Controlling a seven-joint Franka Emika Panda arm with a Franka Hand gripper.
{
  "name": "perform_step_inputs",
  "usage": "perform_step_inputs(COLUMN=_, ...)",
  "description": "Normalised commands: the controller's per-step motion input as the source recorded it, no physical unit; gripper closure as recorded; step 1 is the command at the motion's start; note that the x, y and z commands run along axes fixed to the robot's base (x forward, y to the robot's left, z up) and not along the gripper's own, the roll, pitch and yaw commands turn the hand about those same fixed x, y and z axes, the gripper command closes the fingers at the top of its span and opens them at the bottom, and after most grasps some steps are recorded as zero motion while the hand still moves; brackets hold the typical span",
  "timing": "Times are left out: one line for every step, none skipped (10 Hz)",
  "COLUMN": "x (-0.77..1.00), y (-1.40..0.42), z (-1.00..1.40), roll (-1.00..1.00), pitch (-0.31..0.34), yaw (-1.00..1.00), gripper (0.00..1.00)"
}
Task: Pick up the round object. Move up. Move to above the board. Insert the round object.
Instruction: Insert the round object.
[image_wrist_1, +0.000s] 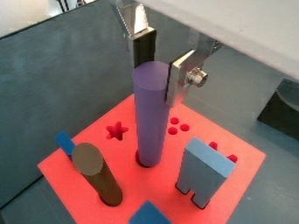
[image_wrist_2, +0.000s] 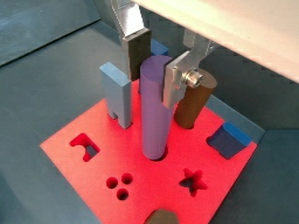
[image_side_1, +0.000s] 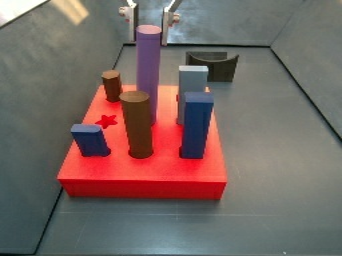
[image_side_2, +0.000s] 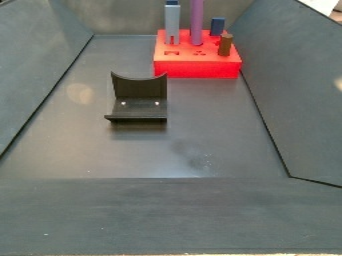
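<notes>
Standing at the mouth of a hole in the thick square red board (image_wrist_1: 82, 171), the tall smooth purple round object (image_wrist_1: 149, 114) could tilt and jam if the hand (image_wrist_1: 160, 63), fingers closed on either side of its top, snags it.

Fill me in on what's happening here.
The arm's tool sits at the top of the tall purple cylinder, silver fingers on either side. The cylinder stands upright with its base at the mouth of a hole of the thick red board, among blue and brown pegs. Whether the tool grips it is unclear.
</notes>
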Motion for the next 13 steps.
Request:
perform_step_inputs(x=0.00, y=-0.06, z=-0.11, roll=-0.05, pitch=-0.053, yaw=0.00, gripper=1.00)
perform_step_inputs(x=0.00, y=-0.03, z=-0.08, roll=0.00, pitch=-0.027, yaw=0.00, gripper=1.00)
perform_step_inputs(x=0.00, y=-0.02, z=-0.08, roll=0.00, pitch=-0.011, yaw=0.00, gripper=1.00)
perform_step_inputs(x=0.00, y=-0.03, z=-0.08, roll=0.00, pitch=-0.013, yaw=0.00, gripper=1.00)
perform_step_inputs(x=0.00, y=-0.03, z=-0.09, roll=0.00, pitch=-0.017, yaw=0.00, gripper=1.00)
perform_step_inputs(x=0.00, y=-0.02, z=-0.06, roll=0.00, pitch=-0.011, yaw=0.00, gripper=1.00)
perform_step_inputs(x=0.00, y=-0.01, z=-0.07, roll=0.00, pitch=-0.013, yaw=0.00, gripper=1.00)
perform_step_inputs(x=0.00, y=-0.02, z=-0.07, roll=0.00, pitch=-0.019, yaw=0.00, gripper=1.00)
perform_step_inputs(x=0.00, y=-0.04, z=-0.12, roll=-0.03, pitch=-0.039, yaw=0.00, gripper=1.00)
perform_step_inputs(x=0.00, y=-0.08, z=-0.15, roll=-0.01, pitch=-0.047, yaw=0.00, gripper=1.00)
perform_step_inputs(x=0.00, y=-0.09, z=-0.15, roll=-0.02, pitch=-0.050, yaw=0.00, gripper=1.00)
perform_step_inputs(x=0.00, y=-0.08, z=-0.20, roll=-0.03, pitch=-0.056, yaw=0.00, gripper=1.00)
perform_step_inputs(x=0.00, y=0.00, z=-0.31, roll=0.03, pitch=-0.009, yaw=0.01, gripper=1.00)
